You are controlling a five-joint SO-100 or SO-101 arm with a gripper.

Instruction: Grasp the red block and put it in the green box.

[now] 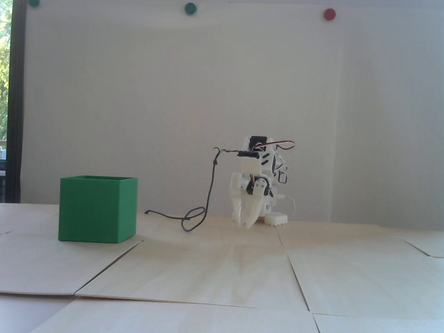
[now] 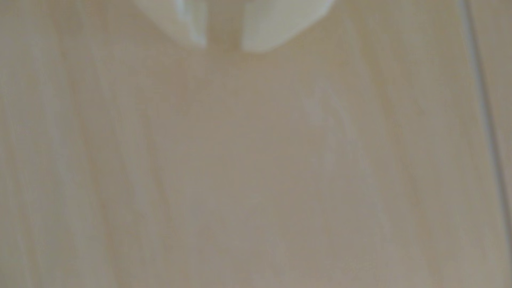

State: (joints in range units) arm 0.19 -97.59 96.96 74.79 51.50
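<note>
The green box (image 1: 97, 210) stands on the wooden table at the left of the fixed view, top open, inside hidden. The red block is not in view in either frame. The white arm is folded low at the back centre, and my gripper (image 1: 245, 224) points down with its tips just above the table, well to the right of the box. In the blurred wrist view my gripper (image 2: 223, 47) enters from the top edge. Its two white fingertips (image 2: 263, 33) stand a narrow gap apart with only bare wood between them. It holds nothing.
A dark cable (image 1: 194, 220) loops on the table between box and arm. The table is made of pale wooden panels with seams (image 1: 298, 277); one seam shows in the wrist view (image 2: 487, 116). Green and red round dots (image 1: 329, 14) sit on the white wall.
</note>
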